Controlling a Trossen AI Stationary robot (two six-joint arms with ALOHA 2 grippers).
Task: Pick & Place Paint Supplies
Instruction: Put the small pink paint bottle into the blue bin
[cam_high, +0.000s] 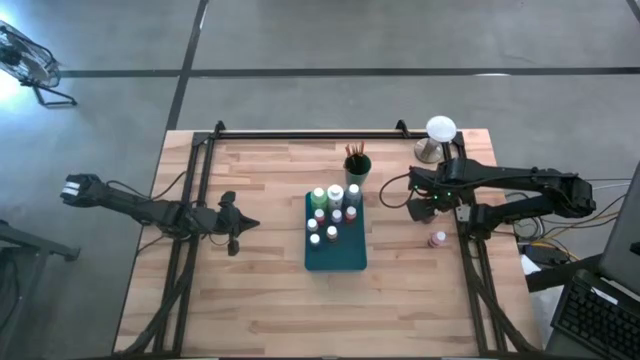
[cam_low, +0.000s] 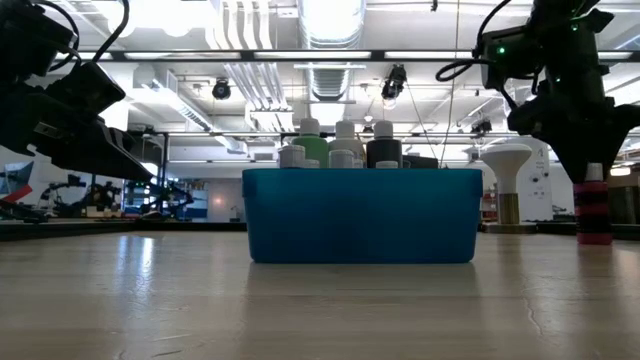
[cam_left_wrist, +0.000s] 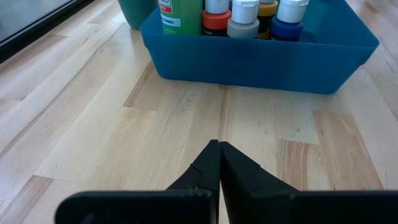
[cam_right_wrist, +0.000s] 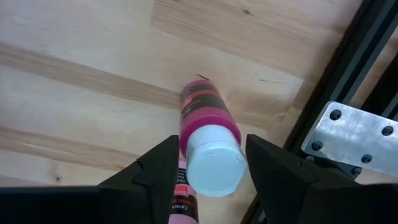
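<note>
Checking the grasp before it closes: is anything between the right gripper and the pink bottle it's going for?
Nothing visible. The right gripper has a finger on each side of the pink bottle, which stands near another on bare wood beside the table's black frame.

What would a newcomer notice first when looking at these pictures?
Probably the blue tray in the middle of the table, with white-capped paint bottles standing crowded at its far end. Next, the right gripper, its fingers either side of a pink bottle that stands near another by the table's right edge, apart from the tray. The left gripper waits shut, left of the tray.
</note>
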